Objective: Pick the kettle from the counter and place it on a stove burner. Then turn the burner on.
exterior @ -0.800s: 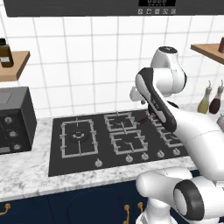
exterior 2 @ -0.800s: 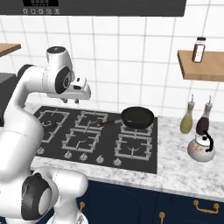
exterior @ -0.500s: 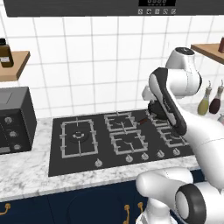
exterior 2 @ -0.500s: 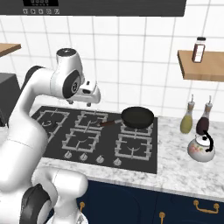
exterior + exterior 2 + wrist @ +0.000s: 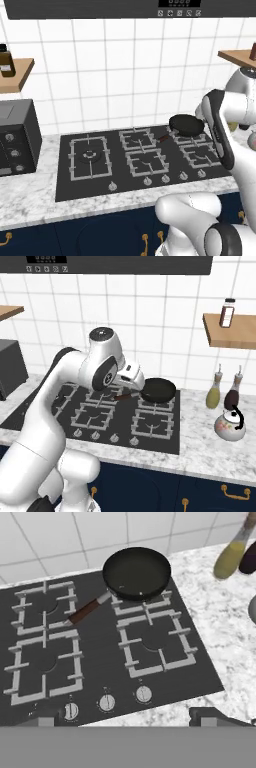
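Your kettle (image 5: pixel 230 425) stands on the counter (image 5: pixel 210 448) to the right of the cooktop (image 5: pixel 125 170), just in front of two bottles, one yellowish (image 5: pixel 213 394) and one dark (image 5: pixel 232 395). In the hand view you get only a grey sliver of the kettle at the right edge (image 5: pixel 252 609), and both bottles are cut off at the top right corner.

The black frying pan (image 5: pixel 158 390) sits on the rear right grate, its brown handle (image 5: pixel 85 611) reaching out toward the middle grates. In the left base view the pan (image 5: pixel 186 124) is in full view just left of the arm.

You can see the large stove burner (image 5: pixel 90 156) at the left end of the cooktop in the left base view; in the right base view the arm covers most of that end.

The gripper is poised over the cooktop's front edge, looking down on the knobs (image 5: pixel 107 702). Only blurred dark stubs of its fingers (image 5: pixel 215 716) show at the bottom of the hand view, so you cannot tell from them alone how wide the claw stands; nothing lies between them.
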